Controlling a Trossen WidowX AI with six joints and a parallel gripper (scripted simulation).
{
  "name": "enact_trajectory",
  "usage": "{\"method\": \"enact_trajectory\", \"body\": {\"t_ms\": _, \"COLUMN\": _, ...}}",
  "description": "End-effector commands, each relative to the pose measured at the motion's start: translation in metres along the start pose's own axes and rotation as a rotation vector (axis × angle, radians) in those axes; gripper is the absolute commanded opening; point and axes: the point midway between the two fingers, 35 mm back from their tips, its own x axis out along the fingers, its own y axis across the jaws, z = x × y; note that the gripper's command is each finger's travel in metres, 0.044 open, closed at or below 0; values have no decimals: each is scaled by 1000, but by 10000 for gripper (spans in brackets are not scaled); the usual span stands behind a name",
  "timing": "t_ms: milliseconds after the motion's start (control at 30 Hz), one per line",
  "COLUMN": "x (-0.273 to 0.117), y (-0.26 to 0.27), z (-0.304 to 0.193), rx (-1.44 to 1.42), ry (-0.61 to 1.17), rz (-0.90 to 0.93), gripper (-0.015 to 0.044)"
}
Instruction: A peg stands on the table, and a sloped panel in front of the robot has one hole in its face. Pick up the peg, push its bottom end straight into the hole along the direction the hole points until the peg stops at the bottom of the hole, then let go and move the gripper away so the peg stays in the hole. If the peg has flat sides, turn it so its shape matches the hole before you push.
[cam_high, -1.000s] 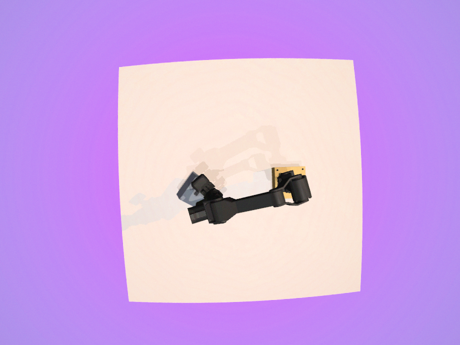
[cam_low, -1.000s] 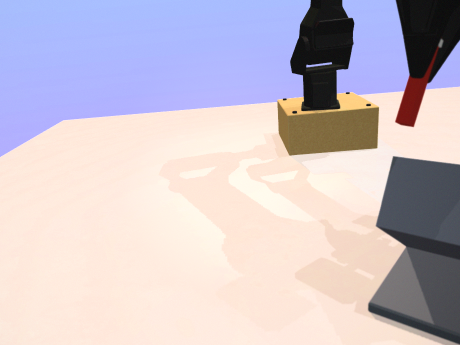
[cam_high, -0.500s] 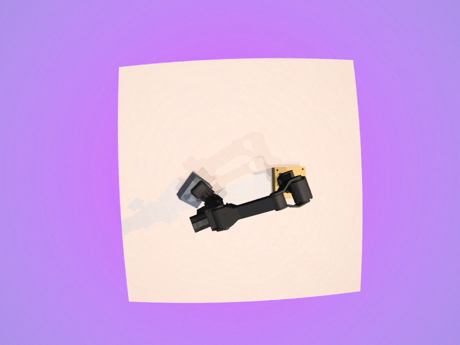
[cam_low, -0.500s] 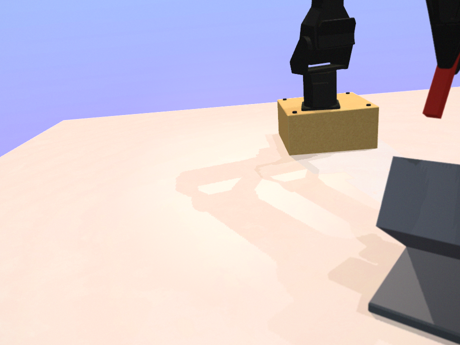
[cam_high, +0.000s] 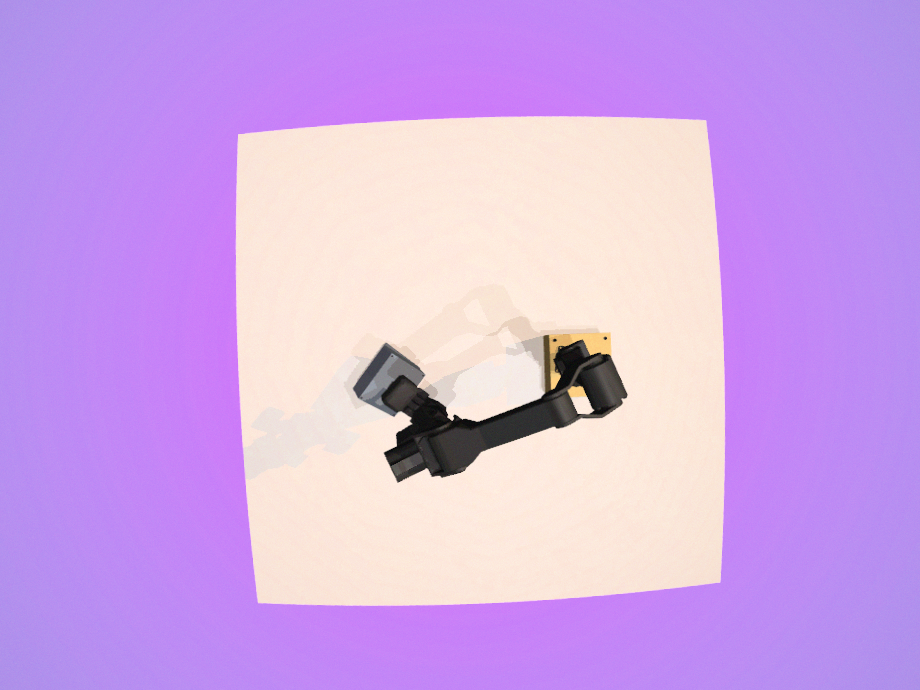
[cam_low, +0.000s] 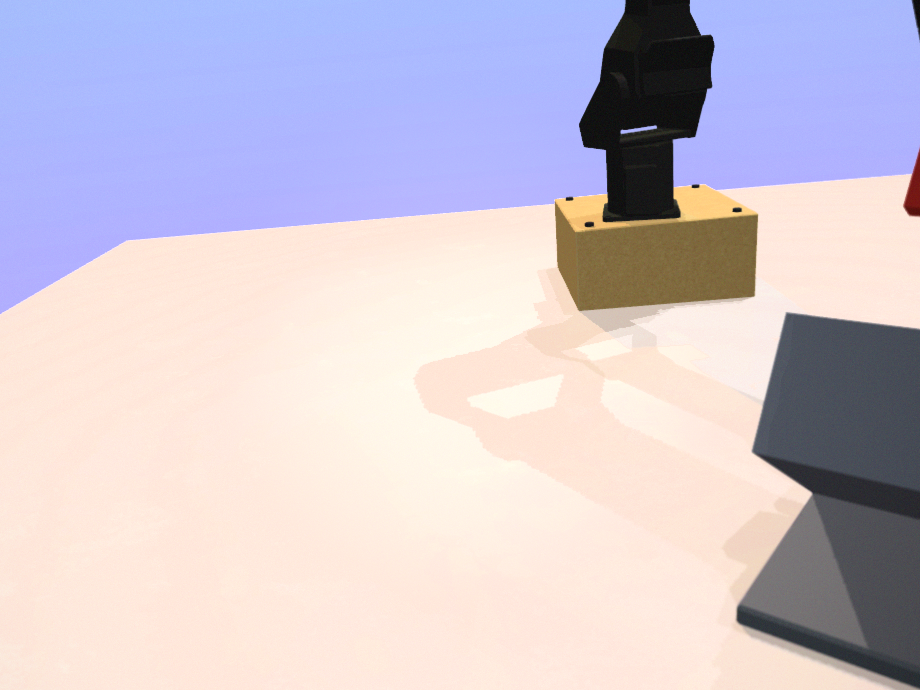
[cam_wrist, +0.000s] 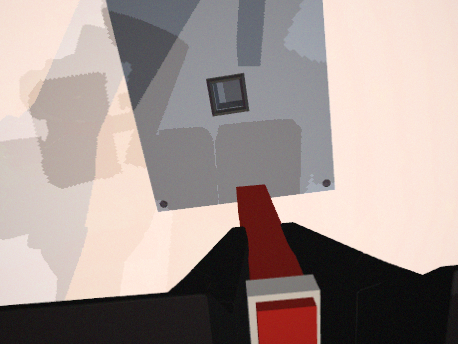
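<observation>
My fingers are closed firmly on the red peg (cam_wrist: 260, 232) (cam_low: 914, 189), its free end clear of the square hole (cam_wrist: 228, 95) in the grey sloped panel (cam_high: 387, 377) (cam_low: 847, 401) (cam_wrist: 280, 100), which stands nearer the left edge of the worktop (cam_high: 475, 222) (cam_low: 297, 445) (cam_wrist: 400, 125) than the right in the top view.

The black arm (cam_high: 520, 421) (cam_low: 653, 96) stretches out over the bench, bent at its joints; its hand (cam_wrist: 263, 239) is angled, fingers closed firmly on something.
</observation>
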Motion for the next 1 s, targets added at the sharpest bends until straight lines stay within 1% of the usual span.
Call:
{"method": "enact_trajectory", "body": {"t_ms": 0, "x": -4, "y": 1, "z": 4, "rx": -4, "ry": -11, "rz": -15, "gripper": 0}}
{"method": "enact_trajectory", "body": {"t_ms": 467, "x": -15, "y": 11, "z": 18, "rx": -46, "ry": -43, "rz": -53, "gripper": 0}}
{"method": "enact_trajectory", "body": {"t_ms": 967, "x": 10, "y": 12, "z": 26, "rx": -61, "ry": -57, "rz": -69, "gripper": 0}}
